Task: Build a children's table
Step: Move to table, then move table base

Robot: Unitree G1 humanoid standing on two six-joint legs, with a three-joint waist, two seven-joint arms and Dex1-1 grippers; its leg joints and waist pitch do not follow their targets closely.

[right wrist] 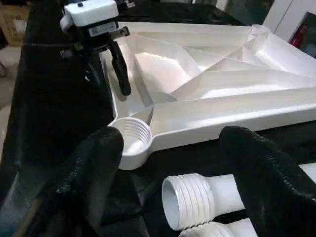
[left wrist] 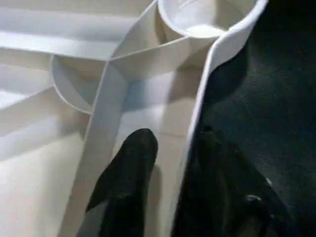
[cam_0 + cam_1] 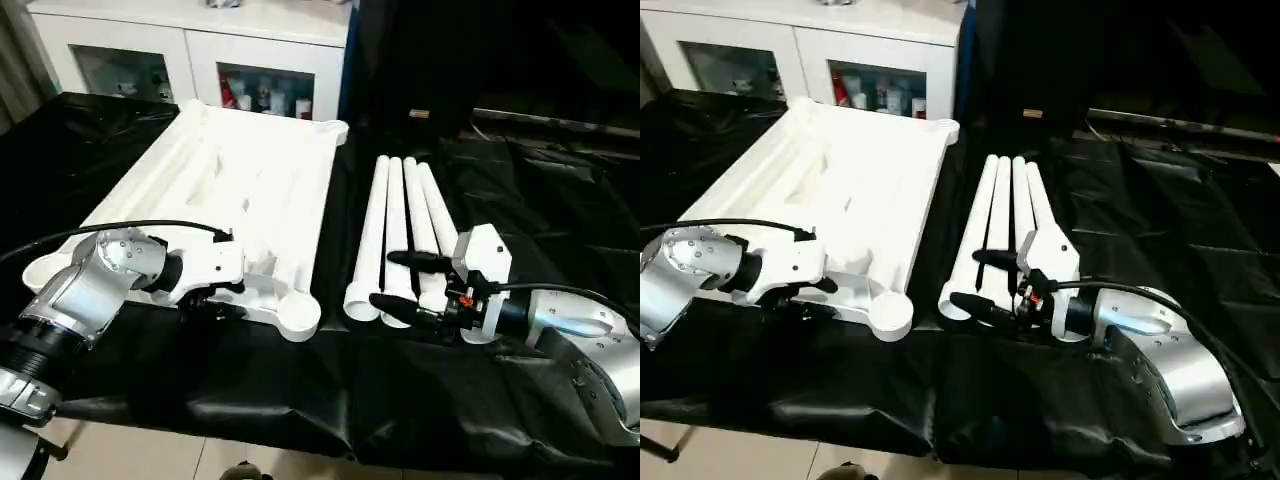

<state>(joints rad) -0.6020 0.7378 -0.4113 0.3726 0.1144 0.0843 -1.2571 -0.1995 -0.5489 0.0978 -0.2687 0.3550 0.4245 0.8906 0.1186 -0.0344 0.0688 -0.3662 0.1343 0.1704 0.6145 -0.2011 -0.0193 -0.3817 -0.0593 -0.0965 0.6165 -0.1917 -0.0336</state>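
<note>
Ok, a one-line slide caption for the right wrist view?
Right gripper open above the legs' threaded ends, left gripper straddling the tabletop rim.

Two silver, rounded metal forearms, glossy and ringed with dark bands near the elbow. White angular housings at each wrist. Left gripper (image 3: 222, 305): two black fingers (image 2: 129, 168), smooth and tapered with rounded tips, under a white boxy mount bearing a small printed label. Thin black cable (image 3: 150, 226) arching over the left wrist from the forearm to the white housing. Right gripper (image 3: 392, 280): two slim black fingers (image 1: 266, 177), pebbled in texture up close, set on a black body with small red-orange marks. Black cable (image 3: 545, 289) looping from the right wrist back along the silver forearm.
</note>
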